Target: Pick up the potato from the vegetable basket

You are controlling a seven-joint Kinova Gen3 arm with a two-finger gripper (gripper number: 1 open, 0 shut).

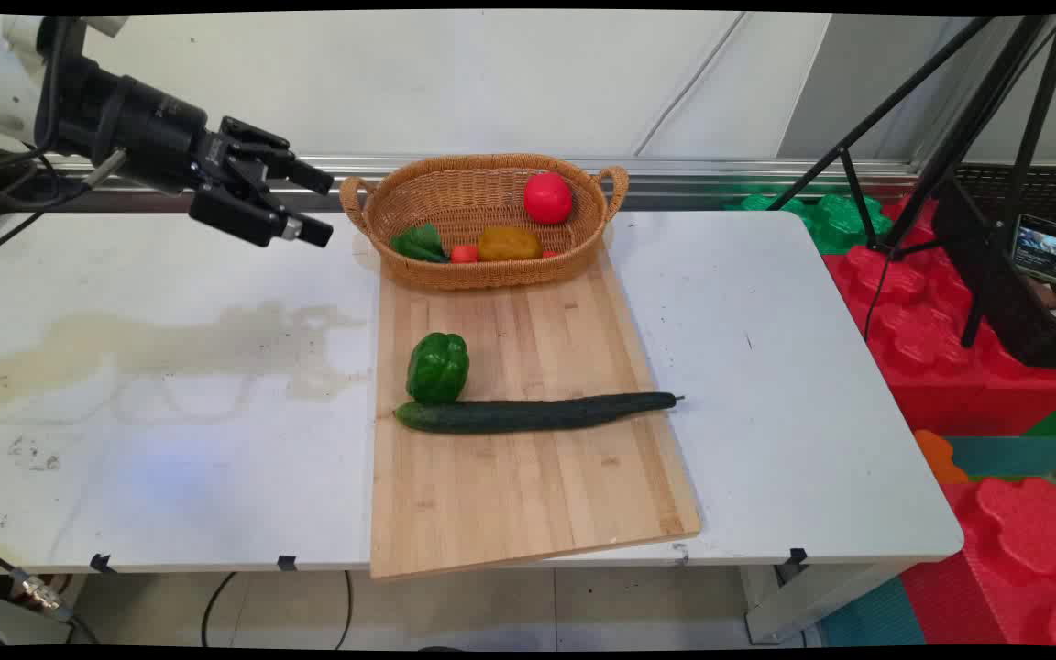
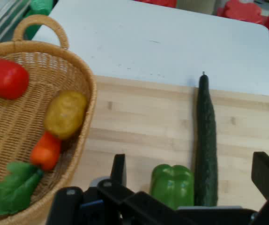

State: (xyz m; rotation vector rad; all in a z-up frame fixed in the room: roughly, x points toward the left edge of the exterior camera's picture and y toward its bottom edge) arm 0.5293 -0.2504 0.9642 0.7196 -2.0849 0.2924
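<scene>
1. The jaws stand apart and empty, raised above the worktop, just beside the wicker basket's handle; nothing is touched.
2. To work well from here, I judge the hand should stay level and clear of the basket rim.
3. Ahead of the jaws on the pale bamboo board lie a glossy, lobed green pepper and, touching it, a long dark cucumber.
4. The woven basket holds a smooth red tomato, a dull yellow-brown potato, a small carrot and leafy greens.
</scene>
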